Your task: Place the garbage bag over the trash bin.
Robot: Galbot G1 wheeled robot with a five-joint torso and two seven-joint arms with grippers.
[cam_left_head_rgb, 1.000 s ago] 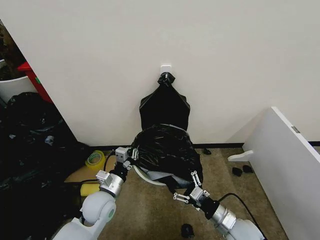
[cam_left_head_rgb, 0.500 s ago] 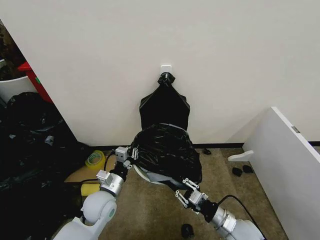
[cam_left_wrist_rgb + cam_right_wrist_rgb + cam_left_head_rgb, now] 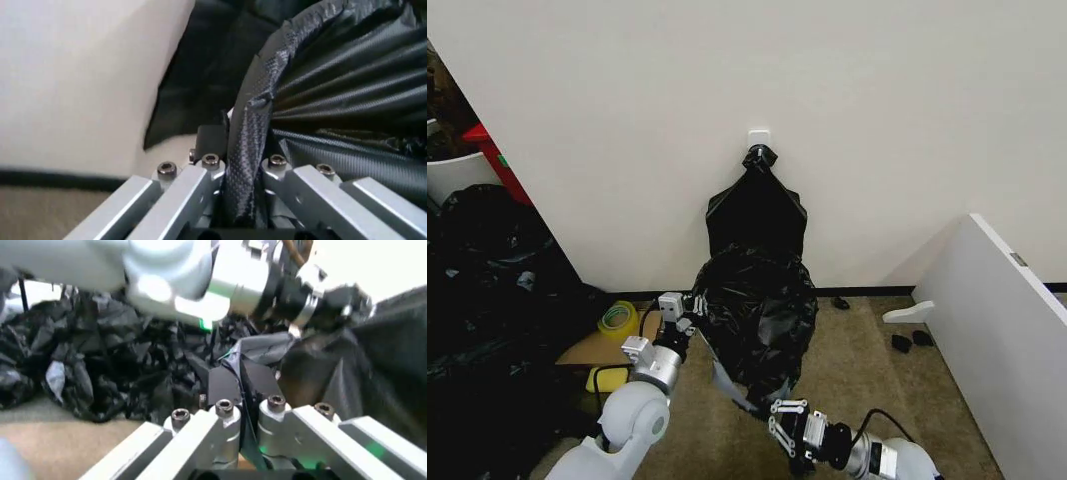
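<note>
The garbage bag is near the middle of the head view: a crinkled black mass standing on the floor against the wall, just below a second black bag that hangs from a white wall hook. The bag drapes down over where the trash bin would stand, and no part of the bin's off-white wall or rim can be made out beneath the plastic, so how far the bag covers it cannot be told. Judging by this, the draping looks well advanced, but the hem is not yet released and its seating around the rim remains unconfirmed.

The left end effector sits at the bag's 9 o'clock edge. In the left wrist view its fingers are pressed together on a rolled fold of the bag's hem, pinching it.

The right end effector is at the bag's 6 o'clock, well above the floor. In the right wrist view its fingers clamp a thin strip of the bag's plastic, and a grey tail of the bag runs down toward it in the head view.

At 8 o'clock of the bag lie a yellow tape roll and a yellow block, on or beside a cardboard sheet.

No brand, label or legible writing appears anywhere.
</note>
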